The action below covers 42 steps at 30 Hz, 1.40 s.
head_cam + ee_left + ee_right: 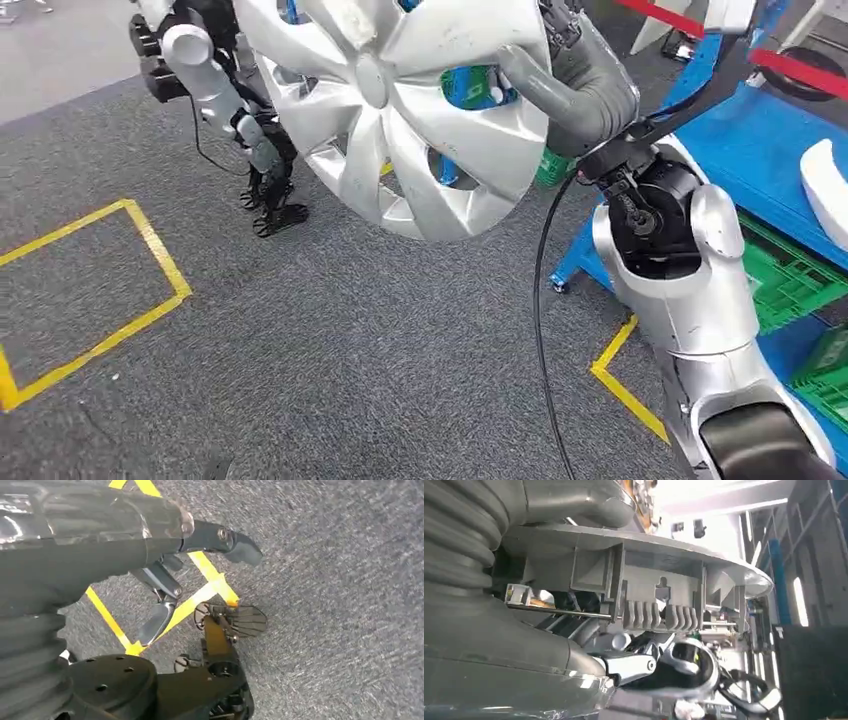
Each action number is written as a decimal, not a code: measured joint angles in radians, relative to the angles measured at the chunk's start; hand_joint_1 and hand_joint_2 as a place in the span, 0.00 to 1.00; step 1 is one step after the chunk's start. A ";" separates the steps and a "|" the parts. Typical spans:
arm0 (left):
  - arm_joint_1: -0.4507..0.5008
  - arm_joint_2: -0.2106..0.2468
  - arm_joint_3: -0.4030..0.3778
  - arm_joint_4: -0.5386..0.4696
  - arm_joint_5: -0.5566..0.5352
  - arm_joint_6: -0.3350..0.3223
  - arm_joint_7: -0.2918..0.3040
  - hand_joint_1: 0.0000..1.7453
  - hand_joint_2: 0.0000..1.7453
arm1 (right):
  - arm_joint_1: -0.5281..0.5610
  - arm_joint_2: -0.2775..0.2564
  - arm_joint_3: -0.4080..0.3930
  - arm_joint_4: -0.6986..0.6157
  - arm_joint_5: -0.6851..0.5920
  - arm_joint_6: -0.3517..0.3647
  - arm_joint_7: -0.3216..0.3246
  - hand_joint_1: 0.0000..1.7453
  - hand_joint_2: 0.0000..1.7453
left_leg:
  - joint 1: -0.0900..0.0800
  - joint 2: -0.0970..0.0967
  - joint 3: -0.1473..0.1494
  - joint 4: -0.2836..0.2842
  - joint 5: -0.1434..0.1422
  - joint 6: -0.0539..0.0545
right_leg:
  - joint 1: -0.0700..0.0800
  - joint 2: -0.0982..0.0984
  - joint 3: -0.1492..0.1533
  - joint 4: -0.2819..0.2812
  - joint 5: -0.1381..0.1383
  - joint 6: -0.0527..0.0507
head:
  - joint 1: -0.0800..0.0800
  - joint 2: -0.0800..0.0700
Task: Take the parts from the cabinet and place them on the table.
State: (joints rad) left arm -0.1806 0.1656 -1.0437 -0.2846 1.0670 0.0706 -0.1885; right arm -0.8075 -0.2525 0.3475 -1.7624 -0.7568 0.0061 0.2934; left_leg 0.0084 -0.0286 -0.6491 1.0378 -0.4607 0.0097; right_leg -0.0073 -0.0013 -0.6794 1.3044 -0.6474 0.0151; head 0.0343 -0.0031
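A: Holding the silver wheel cover (400, 110) by its rim, the right hand (575, 75) has it up in front of the robot, over the grey carpet (350, 330)

B: Looks light, stiff, slick plastic; a rim hold may swing. The left hand (270, 195) hangs with nothing in it, fingers loosely apart

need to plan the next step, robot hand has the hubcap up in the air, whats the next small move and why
Probably keep carrying the silver hubcap toward the table before lowering it. The right robot hand grips its rim, and below it lies grey carpet with yellow tape, no table surface. The left robot hand hangs with nothing in it, so it could steady the rim if needed.
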 joint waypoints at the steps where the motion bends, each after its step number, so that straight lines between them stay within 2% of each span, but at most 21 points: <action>1: 0.000 0.000 0.000 0.000 0.000 0.000 0.000 0.00 1.00 | 0.000 0.000 0.000 0.000 0.000 0.000 0.001 1.00 1.00 | -0.001 -0.011 0.000 0.000 0.001 0.000 | 0.001 0.004 0.026 -0.064 0.043 -0.007 | 0.003 0.000; 3: 0.000 0.000 0.000 0.001 0.000 0.000 0.000 0.00 1.00 | -0.002 0.000 -0.001 -0.001 0.000 0.000 0.001 1.00 1.00 | -0.002 -0.032 0.003 0.000 0.002 -0.001 | 0.004 0.045 0.106 -0.243 0.136 -0.025 | 0.005 0.000; 4: -0.002 -0.003 0.000 0.002 0.000 0.000 0.000 0.00 1.00 | -0.003 0.001 -0.001 -0.001 0.000 0.000 0.001 1.00 1.00 | -0.006 -0.042 -0.005 0.003 0.006 -0.007 | 0.002 0.081 0.117 -0.268 0.129 -0.033 | -0.003 0.000; 8: 0.002 -0.003 0.000 0.003 0.000 0.000 0.000 0.00 1.00 | -0.005 0.000 0.000 -0.002 0.001 0.000 0.002 1.00 1.00 | 0.005 -0.079 -0.019 -0.007 0.025 -0.035 | 0.006 0.046 0.121 -0.297 0.137 -0.032 | 0.000 0.000; 10: 0.001 -0.003 0.000 0.003 0.000 0.000 0.000 0.00 1.00 | -0.007 0.000 -0.001 -0.003 0.001 0.000 0.002 1.00 1.00 | -0.002 0.027 -0.043 0.037 -0.018 -0.037 | 0.004 0.024 0.130 -0.315 0.149 -0.038 | -0.011 0.000; 12: -0.001 -0.003 0.000 0.004 0.000 0.000 0.000 0.00 1.00 | -0.009 0.000 -0.001 -0.002 0.002 0.000 0.002 1.00 1.00 | 0.007 0.038 -0.107 0.180 -0.094 -0.045 | 0.005 0.002 0.129 -0.315 0.151 -0.040 | -0.025 0.000; 14: 0.000 -0.003 -0.001 0.005 -0.002 0.000 -0.001 0.00 1.00 | -0.004 0.000 0.000 -0.002 0.001 0.000 0.002 1.00 1.00 | 0.012 0.034 -0.153 0.279 -0.120 -0.053 | 0.004 -0.021 0.128 -0.314 0.150 -0.040 | -0.036 0.000; 17: 0.001 -0.002 -0.002 0.005 -0.017 -0.005 -0.003 0.00 1.00 | 0.000 -0.001 -0.002 -0.001 -0.003 0.001 0.002 1.00 1.00 | 0.017 0.047 -0.065 0.124 -0.025 -0.061 | 0.001 -0.048 0.129 -0.309 0.143 -0.030 | -0.041 0.000; 18: 0.001 0.000 -0.003 0.005 -0.024 -0.007 -0.006 0.00 1.00 | 0.000 -0.003 -0.005 -0.002 -0.009 0.001 0.002 1.00 1.00 | 0.017 0.084 -0.011 0.033 0.010 -0.062 | 0.001 -0.055 0.129 -0.300 0.136 -0.022 | -0.043 0.000; 19: -0.002 0.000 -0.005 0.005 -0.032 -0.013 -0.012 0.00 1.00 | 0.000 -0.005 -0.011 -0.003 -0.014 0.002 0.002 1.00 1.00 | 0.000 0.123 0.005 0.011 -0.014 -0.061 | 0.010 -0.063 0.124 -0.294 0.129 -0.013 | -0.052 0.000; 20: -0.002 0.002 -0.005 0.005 -0.037 -0.015 -0.018 0.00 1.00 | -0.001 -0.013 -0.018 -0.004 -0.019 0.002 0.002 1.00 1.00 | 0.004 0.110 -0.001 0.005 -0.007 -0.041 | 0.011 -0.068 0.125 -0.290 0.126 -0.009 | -0.046 0.000; 23: -0.001 0.010 -0.008 0.005 -0.044 -0.019 -0.030 0.00 1.00 | -0.003 -0.015 -0.027 0.000 -0.029 0.016 -0.001 1.00 1.00 | -0.001 0.082 -0.005 0.004 -0.005 -0.021 | 0.008 -0.094 0.131 -0.295 0.124 -0.002 | -0.035 0.000; 26: -0.005 0.023 -0.013 0.005 -0.044 -0.023 -0.029 0.00 1.00 | -0.010 -0.020 -0.029 0.006 -0.031 0.028 -0.010 1.00 1.00 | 0.002 0.054 -0.005 0.002 -0.001 -0.004 | 0.000 -0.017 0.087 -0.185 0.042 0.007 | -0.017 0.000; 29: -0.007 0.034 -0.015 0.005 -0.048 -0.027 -0.015 0.00 1.00 | -0.011 -0.019 -0.027 0.021 -0.031 0.036 -0.022 1.00 1.00 | -0.005 0.022 -0.005 0.002 0.001 0.003 | 0.001 -0.003 -0.013 0.029 -0.034 0.003 | -0.004 0.000; 32: -0.008 0.047 -0.018 0.002 -0.033 -0.027 0.024 0.00 1.00 | -0.012 -0.019 -0.026 0.035 -0.040 0.045 -0.025 1.00 1.00 | -0.011 -0.014 -0.002 0.002 0.003 0.006 | 0.003 0.008 0.038 -0.105 0.076 -0.018 | 0.003 0.000; 33: -0.008 0.052 -0.018 -0.004 -0.029 -0.013 0.050 0.00 1.00 | -0.015 -0.018 -0.026 0.037 -0.046 0.060 -0.032 1.00 1.00 | -0.012 -0.024 0.000 0.002 0.003 0.005 | 0.006 0.027 0.074 -0.190 0.124 -0.027 | 0.003 0.000; 34: -0.007 0.057 -0.018 -0.013 -0.027 0.004 0.068 0.00 1.00 | -0.025 -0.019 -0.026 0.041 -0.052 0.085 -0.038 1.00 1.00 | -0.007 -0.029 -0.005 0.001 0.004 0.004 | 0.009 0.069 0.094 -0.247 0.142 -0.040 | 0.004 0.000; 35: -0.008 0.067 -0.018 -0.030 -0.021 0.031 0.090 0.00 1.00 | -0.043 -0.019 -0.027 0.054 -0.063 0.133 -0.051 1.00 1.00 | -0.010 -0.039 -0.015 0.006 0.010 -0.003 | 0.007 0.077 0.096 -0.260 0.145 -0.042 | -0.007 0.000; 39: 0.003 0.124 -0.019 -0.101 -0.016 0.071 0.132 0.00 1.00 | -0.126 -0.018 -0.034 0.148 -0.088 0.284 -0.095 1.00 1.00 | -0.001 -0.056 -0.032 0.003 0.020 -0.026 | 0.005 0.031 0.109 -0.303 0.153 -0.044 | -0.002 0.000; 40: 0.003 0.130 -0.019 -0.109 -0.013 0.072 0.135 0.00 1.00 | -0.139 -0.015 -0.033 0.167 -0.091 0.298 -0.098 1.00 1.00 | -0.010 0.000 -0.040 0.019 0.003 -0.030 | 0.008 0.021 0.116 -0.310 0.157 -0.043 | -0.007 0.000; 42: 0.002 0.139 -0.018 -0.127 -0.003 0.080 0.137 0.00 1.00 | -0.150 -0.013 -0.033 0.195 -0.092 0.287 -0.094 1.00 1.00 | -0.004 0.030 -0.097 0.141 -0.069 -0.043 | 0.010 -0.001 0.116 -0.312 0.158 -0.047 | -0.022 0.000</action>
State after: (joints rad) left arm -0.1788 0.3048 -1.0620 -0.4112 1.0643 0.1510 -0.0515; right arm -0.9570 -0.2659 0.3147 -1.5679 -0.8488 0.2934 0.1991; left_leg 0.0048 0.0019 -0.7460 1.1788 -0.5300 -0.0330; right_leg 0.0023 -0.0022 -0.5631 0.9922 -0.4890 -0.0324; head 0.0123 -0.0031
